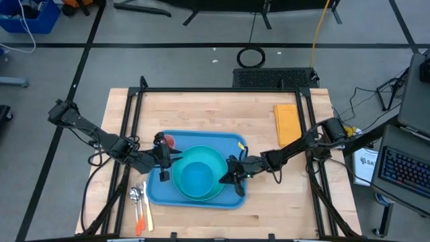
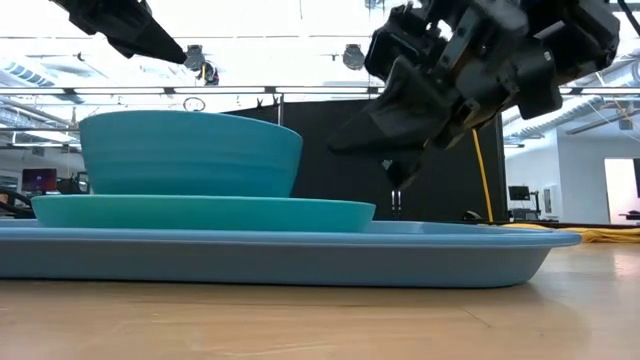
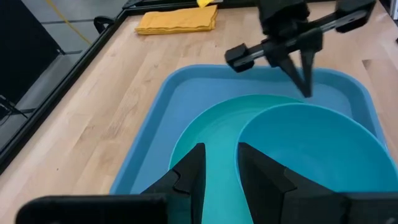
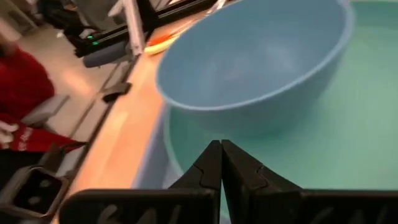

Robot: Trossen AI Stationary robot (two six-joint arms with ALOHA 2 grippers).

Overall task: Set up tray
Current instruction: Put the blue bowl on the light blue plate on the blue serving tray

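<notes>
blue plastic, the tray lies at the centre of the wooden counter, carrying a cyan plate with a blue bowl on it. the left end effector hovers at the tray's nine o'clock edge, fingers spread part way and holding nothing. the right end effector hangs at the plate's three o'clock rim, fingers pressed together, empty. a yellow cloth lies at two o'clock; cutlery rests at eight o'clock beside the tray.
</notes>
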